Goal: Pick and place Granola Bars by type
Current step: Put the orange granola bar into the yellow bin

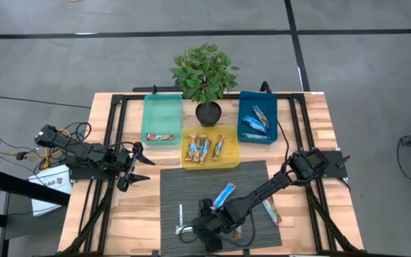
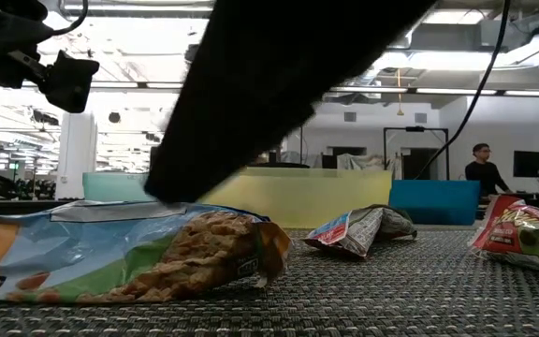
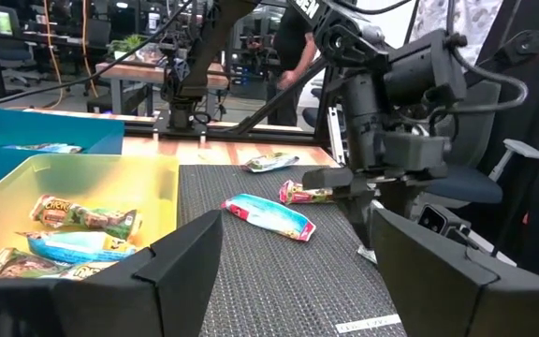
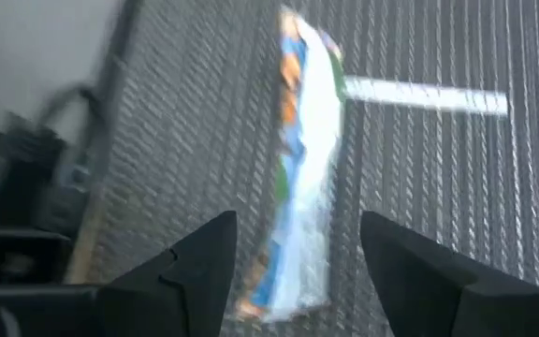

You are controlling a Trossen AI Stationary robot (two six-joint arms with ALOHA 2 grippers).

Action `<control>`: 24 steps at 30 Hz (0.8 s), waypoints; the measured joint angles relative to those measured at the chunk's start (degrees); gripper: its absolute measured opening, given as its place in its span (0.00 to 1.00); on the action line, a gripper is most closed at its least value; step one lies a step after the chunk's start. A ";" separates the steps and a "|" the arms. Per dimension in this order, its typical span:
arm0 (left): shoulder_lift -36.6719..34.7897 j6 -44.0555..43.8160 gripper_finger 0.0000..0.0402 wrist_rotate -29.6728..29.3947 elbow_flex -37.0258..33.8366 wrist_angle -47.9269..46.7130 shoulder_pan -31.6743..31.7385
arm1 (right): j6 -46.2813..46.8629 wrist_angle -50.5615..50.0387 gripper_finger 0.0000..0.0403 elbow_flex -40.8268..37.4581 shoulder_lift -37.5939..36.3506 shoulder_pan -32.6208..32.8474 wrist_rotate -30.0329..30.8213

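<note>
A: Right wrist view: a multicoloured bar (image 4: 302,159) is seen lying flat on the mat (image 4: 457,187), mid-frame, between the right gripper (image 4: 298,257) jaws, which are held apart.

B: It is judged light, crinkly, slippery; best pinched across its narrow middle. The left gripper (image 1: 140,165) jaws are also spread, idle at the desk's left.

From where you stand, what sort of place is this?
Probably a robotics lab in an open office: a slatted wooden workbench carries two dark arms and plastic sorting bins, with rows of desks and monitors behind and a person standing at a screen.
</note>
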 joint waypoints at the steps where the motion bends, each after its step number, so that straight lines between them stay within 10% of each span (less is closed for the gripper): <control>1: 0.00 0.00 0.66 0.00 0.00 0.00 -0.01 | 0.00 -0.03 0.54 -0.03 0.04 -0.07 -0.02; 24: 0.00 0.00 0.66 0.04 0.00 0.00 -0.01 | -0.01 0.14 0.34 0.05 2.78 -0.77 0.04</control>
